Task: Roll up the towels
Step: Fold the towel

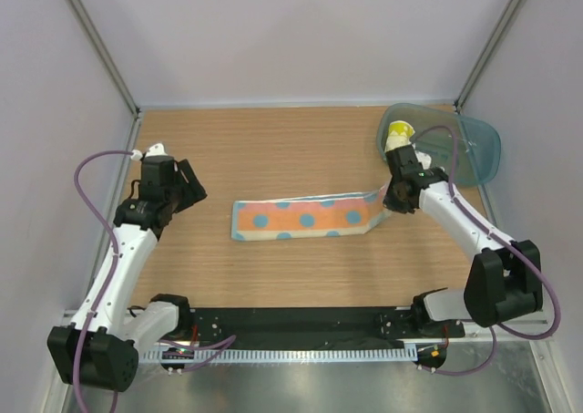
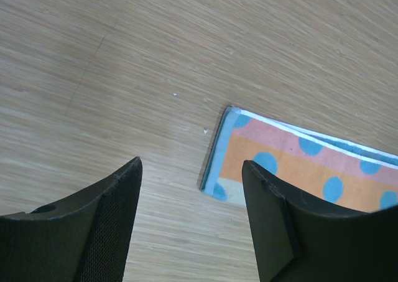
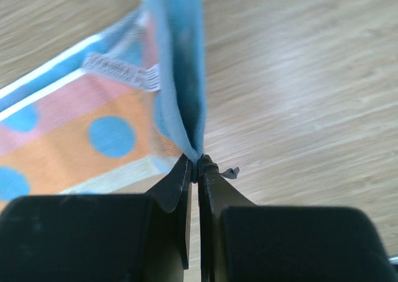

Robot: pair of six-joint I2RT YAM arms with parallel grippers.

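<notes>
Presently, in the top view, the dotted towel (image 1: 305, 218) is lying mid-frame on the table (image 1: 273, 149), folded into a long strip for rolling from one end. The right gripper (image 1: 389, 210) is sitting at its right end, and the left gripper (image 1: 191, 191) is waiting at left, apart. A yellow towel (image 1: 398, 138) is resting in the teal tray (image 1: 487, 153), upper right.

Left wrist view: the jaws are standing spread, with the strip's end untouched at right.

Right wrist view: the fingers are pinching the towel's lifted corner, likely to begin the roll.
</notes>
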